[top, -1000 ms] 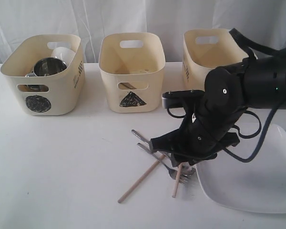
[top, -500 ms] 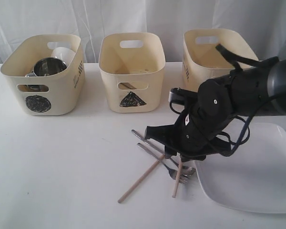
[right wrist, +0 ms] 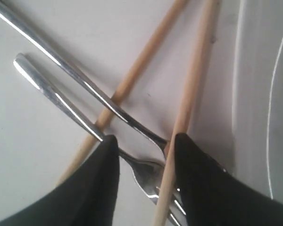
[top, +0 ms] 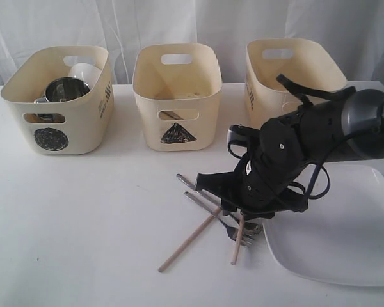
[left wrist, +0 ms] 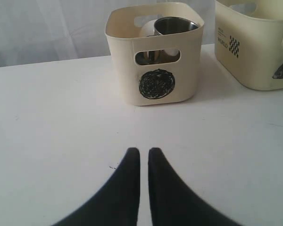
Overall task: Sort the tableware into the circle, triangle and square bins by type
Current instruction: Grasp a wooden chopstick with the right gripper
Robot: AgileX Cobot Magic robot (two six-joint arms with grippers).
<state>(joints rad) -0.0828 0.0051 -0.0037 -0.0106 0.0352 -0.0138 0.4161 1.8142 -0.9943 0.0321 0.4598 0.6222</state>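
Over the past second the robot's black right arm has swung in from above the large white squarish plate [top: 345, 243] and settled lower. This brings its right claw [right wrist: 146, 141] down onto the heap of cutlery on the white worktop [top: 83, 217], and the cutlery itself has not stirred. The move suggests the sorting has reached the long utensils, with a pickup about to be tried and nothing lifted yet.

Seen from the wrist, the right claw stands well spread and holds nothing. Its fingers straddle the neck of the steel fork [right wrist: 144, 172], which lies tangled with a second steel handle [right wrist: 85, 84], its head hidden, and two wooden chopsticks [right wrist: 132, 80]. One finger appears to brush the chopstick nearer the plate, so closing here could catch more than the fork.

The left claw [left wrist: 140, 155] hangs over bare worktop, fingers pressed together on nothing. It faces the cream plastic tub with the scribbled circle [left wrist: 155, 101], which already carries a steel mug [left wrist: 172, 26]. The cream triangle tub [top: 178, 96] stands in the middle, and the third cream tub [top: 269, 70] sits behind the right arm, its mark hidden. The plate lies flat just beside the cutlery.
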